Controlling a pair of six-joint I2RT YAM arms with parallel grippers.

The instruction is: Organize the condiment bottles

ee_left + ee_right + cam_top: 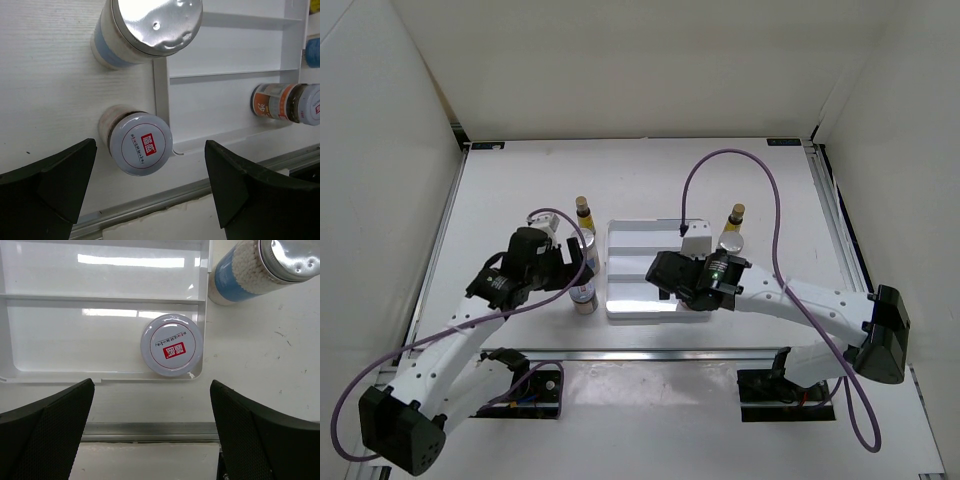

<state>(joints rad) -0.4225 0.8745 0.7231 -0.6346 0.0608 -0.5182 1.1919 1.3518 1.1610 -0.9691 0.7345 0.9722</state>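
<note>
A short jar with a red-marked lid point(140, 143) stands on the table just outside the near left corner of the white tray point(220, 100). My left gripper point(150, 152) is open right above it. A silver-lidded jar point(150, 25) stands behind that jar. A second short jar point(171, 345) stands in the tray's near right corner. My right gripper point(152, 385) is open just in front of it. Another silver-lidded jar point(255, 270) stands right of the tray. Two slim yellow bottles point(583, 210) point(736, 215) stand at the back on either side.
The tray point(640, 270) has long dividers and lies mid-table between the two bottle groups. A metal rail point(150, 430) runs along the table's near edge below both grippers. White walls enclose the table on three sides.
</note>
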